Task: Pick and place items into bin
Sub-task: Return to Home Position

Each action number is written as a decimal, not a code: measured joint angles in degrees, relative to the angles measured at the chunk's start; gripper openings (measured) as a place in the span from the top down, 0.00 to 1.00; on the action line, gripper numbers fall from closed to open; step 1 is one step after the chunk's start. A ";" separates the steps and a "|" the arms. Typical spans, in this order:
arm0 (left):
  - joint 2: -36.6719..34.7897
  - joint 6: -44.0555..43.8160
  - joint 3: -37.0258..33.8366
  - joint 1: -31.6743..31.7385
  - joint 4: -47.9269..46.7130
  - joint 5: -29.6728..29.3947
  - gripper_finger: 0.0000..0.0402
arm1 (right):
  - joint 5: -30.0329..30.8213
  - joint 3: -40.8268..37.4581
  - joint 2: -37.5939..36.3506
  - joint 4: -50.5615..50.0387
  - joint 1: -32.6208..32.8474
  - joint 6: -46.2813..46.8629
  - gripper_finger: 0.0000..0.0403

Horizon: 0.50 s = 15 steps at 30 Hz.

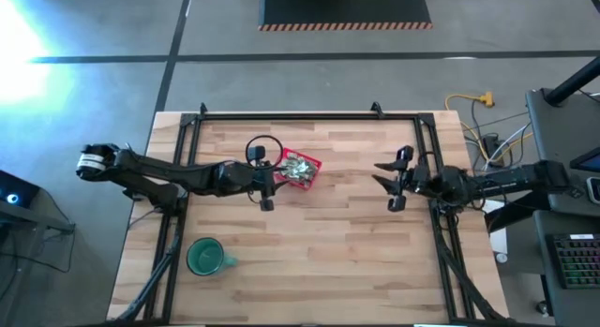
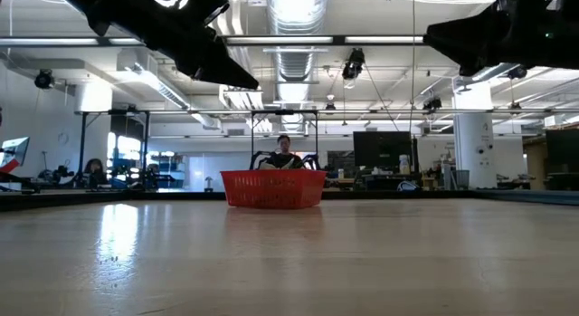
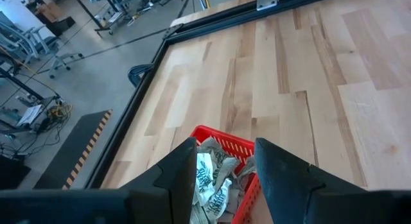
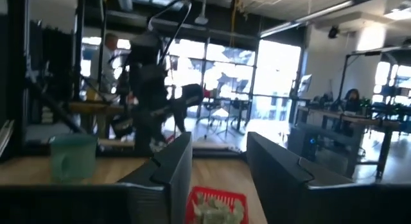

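High view: our left gripper (image 1: 274, 182), jaws apart, hangs just left of the red mesh plastic basket (image 1: 317, 166) of crinkly green-and-white packets (image 1: 298, 168) (right gripper (image 1: 382, 175) spread too); retreating low might clip it.

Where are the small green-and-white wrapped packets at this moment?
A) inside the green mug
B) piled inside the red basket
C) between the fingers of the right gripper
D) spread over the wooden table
B: the packets lie heaped inside the red basket, as the left wrist view also shows, and the right gripper is open with nothing between its fingers.
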 joint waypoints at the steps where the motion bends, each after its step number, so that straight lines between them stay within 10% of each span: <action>1: 0.00 -0.02 0.00 0.00 0.02 0.00 0.65 | -0.12 0.39 -1.88 -3.69 0.00 -0.14 0.66; 15: 0.00 -0.04 0.00 0.00 0.07 0.00 0.65 | -2.69 6.33 -15.46 -32.15 0.13 1.66 0.67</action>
